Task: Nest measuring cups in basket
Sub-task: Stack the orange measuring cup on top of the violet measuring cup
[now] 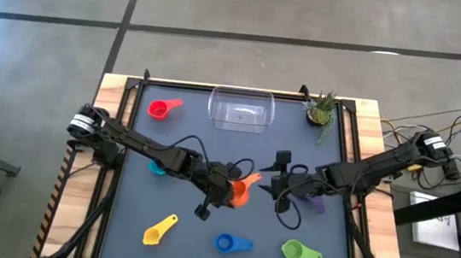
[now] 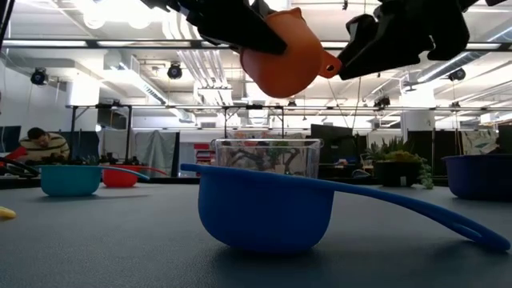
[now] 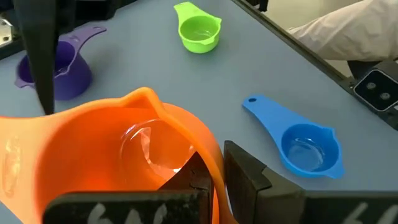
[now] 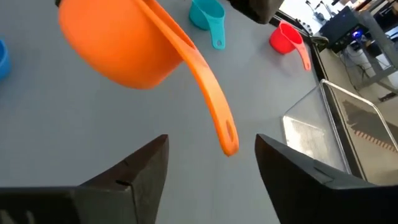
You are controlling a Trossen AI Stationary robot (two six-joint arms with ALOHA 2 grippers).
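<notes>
The orange measuring cup is up in the air over the middle of the table, held by my left gripper, which is shut on it. My right gripper is open just right of it. Its fingers stand on either side of the free end of the cup's handle without touching. The purple cup, teal cup, red cup, yellow cup, blue cup and green cup stand on the table. The clear basket sits at the far edge. My left gripper pinches the orange cup's wall at the rim, one finger inside the bowl and one outside. The cup is lifted clear, with its handle sticking out toward the right gripper.
A small potted plant stands at the far right corner beside the basket. The table has raised rails along its edges. Bare mat lies between the basket and the two grippers.
</notes>
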